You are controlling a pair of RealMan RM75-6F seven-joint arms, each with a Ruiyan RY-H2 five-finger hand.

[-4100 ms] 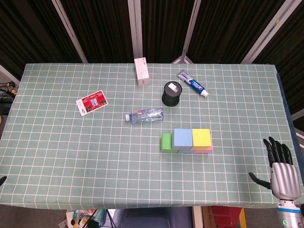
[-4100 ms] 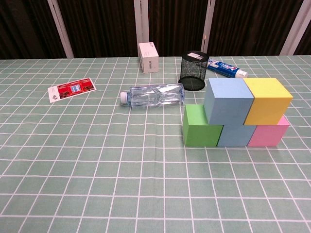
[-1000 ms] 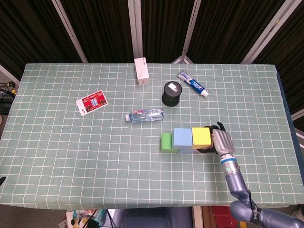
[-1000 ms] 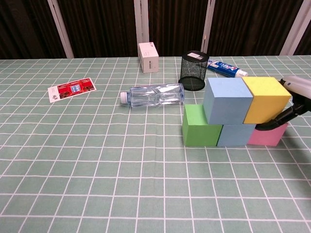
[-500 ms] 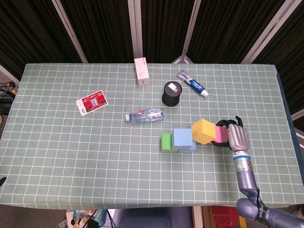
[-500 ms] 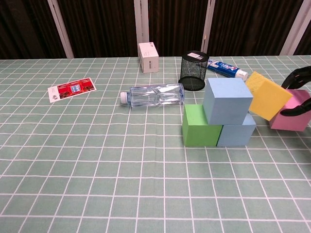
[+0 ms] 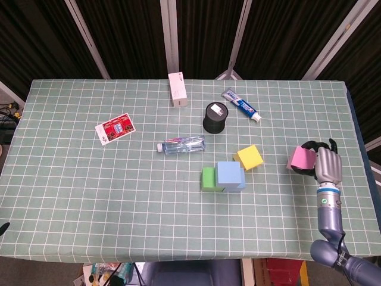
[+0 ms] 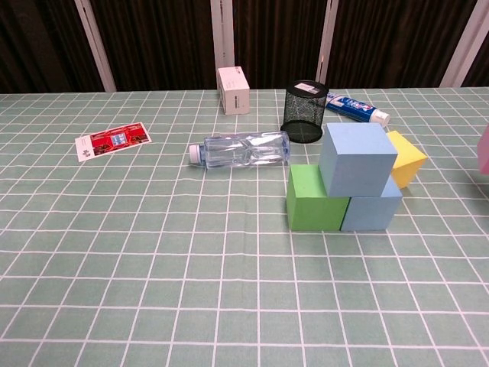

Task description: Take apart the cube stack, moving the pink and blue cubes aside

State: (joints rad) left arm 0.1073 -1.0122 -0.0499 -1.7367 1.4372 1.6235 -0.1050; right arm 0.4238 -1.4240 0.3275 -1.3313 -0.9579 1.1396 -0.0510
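We see the right hand (image 7: pixel 327 164) gripping the pink cube (image 7: pixel 299 159) near the worktop's (image 7: pixel 89 196) right edge, well apart from the stack. What's left of the stack: upper blue cube (image 8: pixel 357 159) resting on the green cube (image 8: pixel 314 198) and lower blue cube (image 8: pixel 376 210). The yellow cube (image 8: pixel 405 157) sits tilted on the worktop just behind them, touching the stack. Left hand is barely visible, just a fingertip at the head view's left edge. Bottle (image 7: pixel 181 144), mesh cup (image 7: pixel 215 117) and toothpaste (image 7: pixel 241 105) lie behind the cubes.
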